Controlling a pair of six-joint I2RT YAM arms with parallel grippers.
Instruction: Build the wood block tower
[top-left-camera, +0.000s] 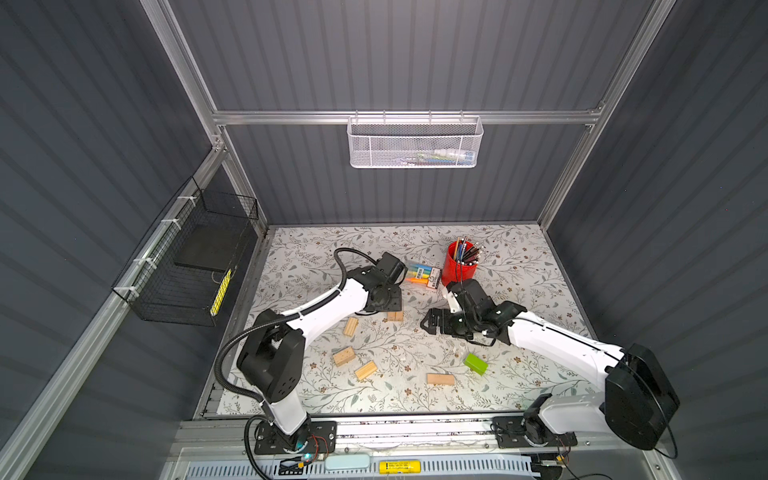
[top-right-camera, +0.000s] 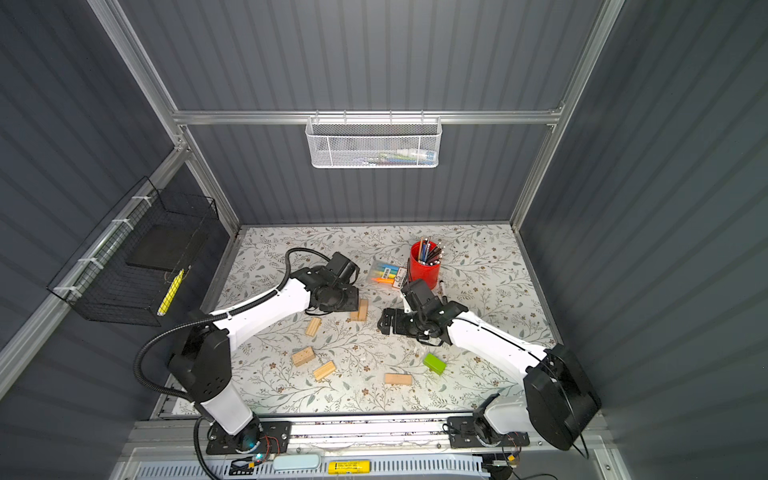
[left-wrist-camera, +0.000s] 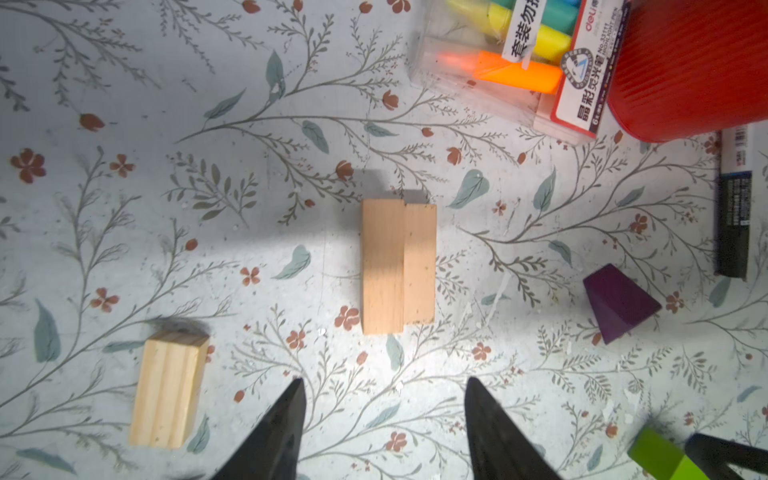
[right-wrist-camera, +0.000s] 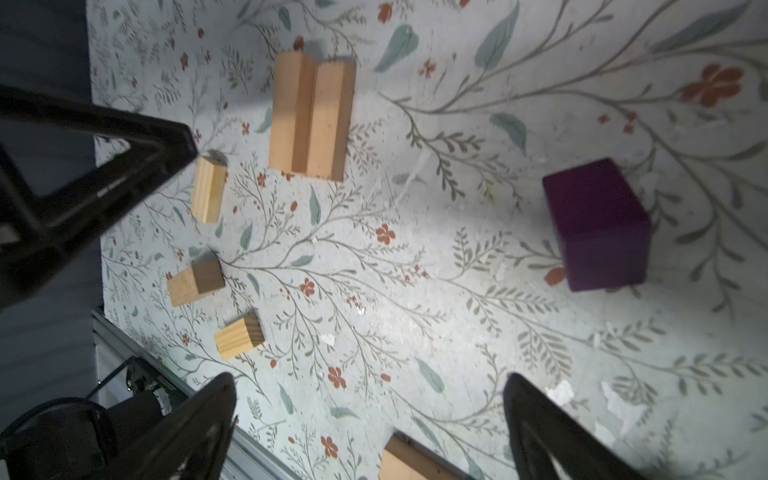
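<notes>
1. We judge the work barely begun. The tower (left-wrist-camera: 398, 266) is so far only two tan wood blocks (right-wrist-camera: 311, 120) lying side by side near the middle of the floral table mat (left-wrist-camera: 208, 104), long faces touching and nothing on top.
2. The left gripper (left-wrist-camera: 384, 380) hangs over that pair with its jaws apart and nothing between them. In the left wrist view the pair lies just beyond the fingertips.
3. The right gripper (right-wrist-camera: 372, 378) is spread wide and empty, near the pair, with the purple block (right-wrist-camera: 598, 224) close by on the mat.
4. A loose tan block (left-wrist-camera: 168, 388) lies near the pair. More tan ones are scattered toward the front edge, well apart, and the lime green block (top-left-camera: 476, 364) sits beside the right forearm.
5. We expect these blocks to be light, rigid and dry. They should not crush or bend, though the painted ones may be a little slicker than the bare wood.
6. We would take each block from above, across its narrow width at mid-length, so that it hangs level and its broad face lands flat.
7. The pair only rests on the mat, so a careless touch could push the blocks apart.
8. The highlighter pack (top-left-camera: 422, 274) and the red pencil cup (top-left-camera: 459, 266) stand just behind the pair, which leaves little room on that side.
</notes>
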